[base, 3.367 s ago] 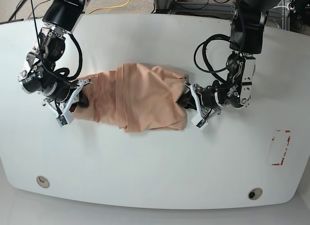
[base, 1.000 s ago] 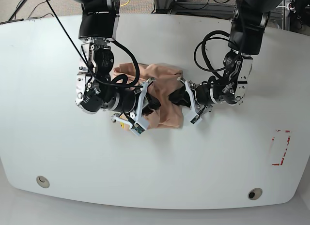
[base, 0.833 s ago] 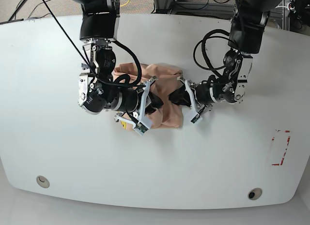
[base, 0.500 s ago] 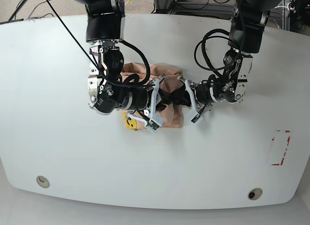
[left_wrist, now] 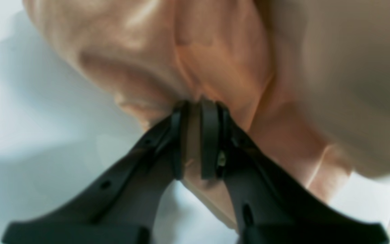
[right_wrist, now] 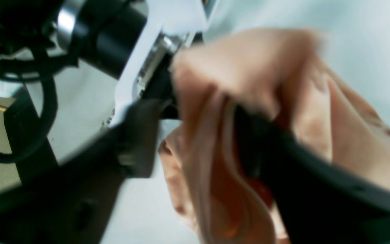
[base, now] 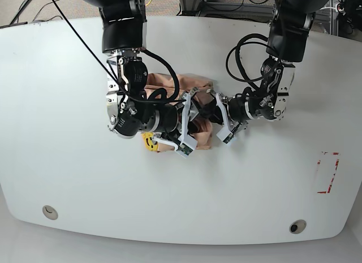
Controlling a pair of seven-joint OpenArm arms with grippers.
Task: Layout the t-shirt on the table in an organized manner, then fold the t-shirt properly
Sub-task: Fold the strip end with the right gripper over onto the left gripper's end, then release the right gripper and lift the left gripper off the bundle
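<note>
The peach t-shirt lies bunched at the middle of the white table, largely covered by the arm on the base view's left. My right gripper reaches over it from that side. In the right wrist view its fingers stand on either side of a thick fold of the t-shirt, open and not gripping it. My left gripper meets the bundle from the view's right. Its pads are shut on a thin edge of the t-shirt. The two grippers are nearly touching.
A red-tape rectangle marks the table's right side. Two round grommet holes sit near the front edge. A small yellow piece shows below the left-hand arm. Cables run along the far edge.
My right gripper has carried the shirt's left end rightward across the table toward the left gripper. The spread cloth has become a compact bundle. The left gripper has barely shifted.
</note>
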